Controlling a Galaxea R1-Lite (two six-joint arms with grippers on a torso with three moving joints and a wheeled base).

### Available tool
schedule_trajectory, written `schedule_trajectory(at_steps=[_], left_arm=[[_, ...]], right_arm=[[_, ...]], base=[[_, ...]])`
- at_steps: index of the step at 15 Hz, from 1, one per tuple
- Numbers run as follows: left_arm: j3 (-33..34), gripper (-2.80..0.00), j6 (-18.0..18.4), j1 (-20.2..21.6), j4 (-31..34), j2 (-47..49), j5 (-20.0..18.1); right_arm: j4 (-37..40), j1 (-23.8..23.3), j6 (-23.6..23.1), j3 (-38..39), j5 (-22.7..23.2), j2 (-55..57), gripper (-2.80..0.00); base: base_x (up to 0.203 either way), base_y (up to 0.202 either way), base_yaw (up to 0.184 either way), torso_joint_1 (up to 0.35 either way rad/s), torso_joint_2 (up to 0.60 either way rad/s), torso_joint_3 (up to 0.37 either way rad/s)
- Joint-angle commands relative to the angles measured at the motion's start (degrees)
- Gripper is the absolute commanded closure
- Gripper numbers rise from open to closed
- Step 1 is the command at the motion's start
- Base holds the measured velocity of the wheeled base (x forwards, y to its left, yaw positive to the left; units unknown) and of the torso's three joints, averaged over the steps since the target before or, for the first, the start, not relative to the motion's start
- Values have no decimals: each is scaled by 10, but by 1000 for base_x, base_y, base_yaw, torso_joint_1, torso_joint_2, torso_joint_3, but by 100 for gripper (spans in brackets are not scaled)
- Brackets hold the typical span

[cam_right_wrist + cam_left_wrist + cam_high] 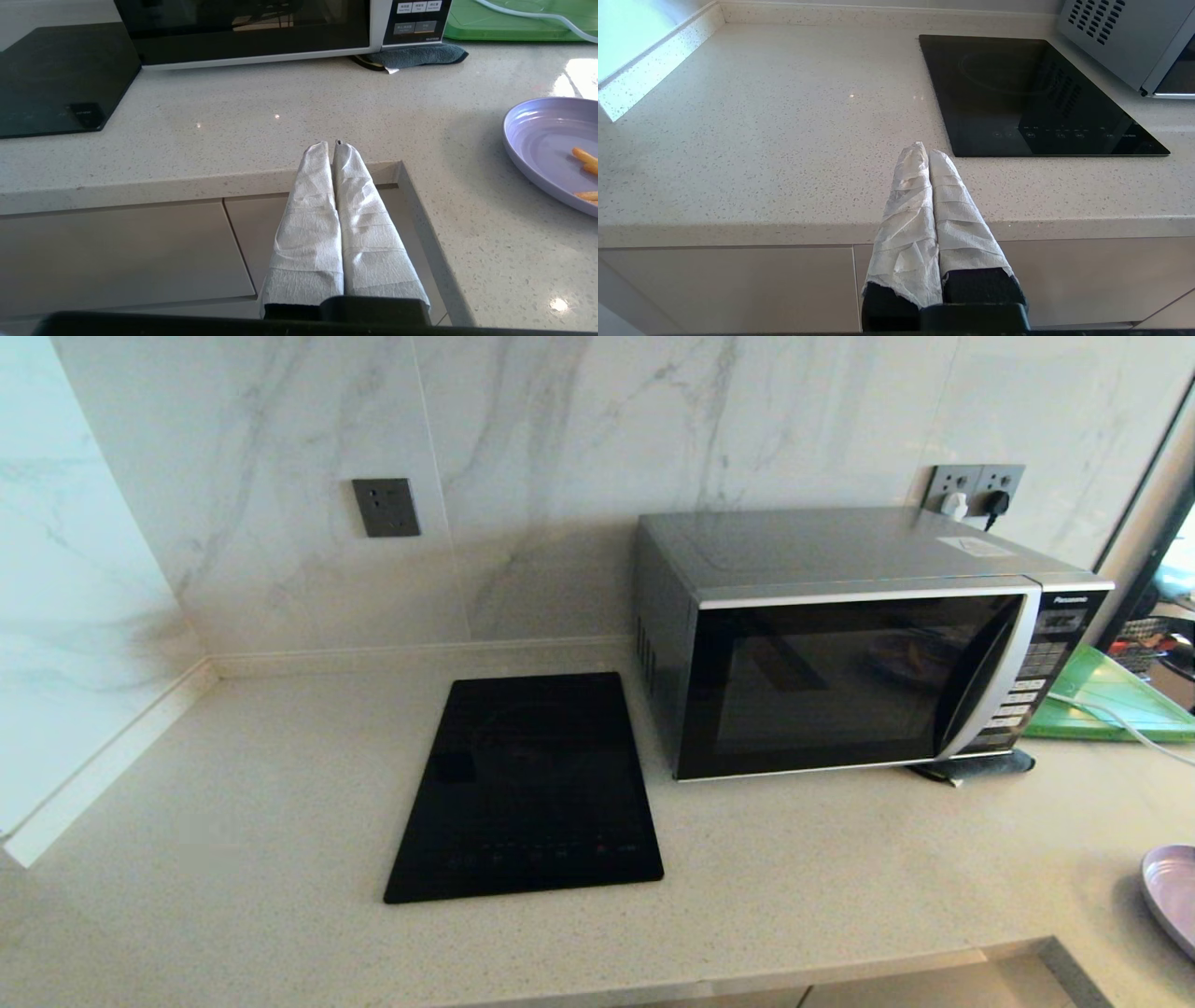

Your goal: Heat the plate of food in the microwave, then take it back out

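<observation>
Microwave (845,644) and plate of food (553,149) both sit on the speckled counter (233,803), well apart from each other.

Going from left to right in the head view: a grey wall socket (386,507) is on the marble wall. Below it, a flat black panel (527,789) lies on the counter. Just beside the panel stands the big silver microwave. Its dark glass door is closed, and its buttons run down its right side. A dark folded cloth (976,767) is tucked under its front right corner. Right of the microwave lies a green board (1106,700) with a white cord (1106,714) across it. Behind the microwave, two plugs sit in a double wall socket (976,490). At the far right edge of the counter is the purple plate, only partly seen. The right wrist view shows a few orange sticks on it.

The left gripper (924,150) hangs near the front edge of the counter, in front of the black panel. Its white wrapped fingers are pressed together and hold nothing.

The right gripper (331,145) hangs by the counter's front edge too, near a corner, with the plate off to its side. Its wrapped fingers are pressed together and hold nothing.
</observation>
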Motion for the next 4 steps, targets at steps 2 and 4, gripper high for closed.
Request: schedule_trajectory(at_steps=[2, 4], left_arm=[[0, 0, 0, 0, 0, 1, 0], [0, 0, 0, 0, 0, 1, 0]], right_arm=[[0, 0, 1, 2, 0, 1, 0], [0, 0, 1, 2, 0, 0, 0]], base=[[0, 0, 0, 0, 0, 0], [0, 0, 0, 0, 0, 0]])
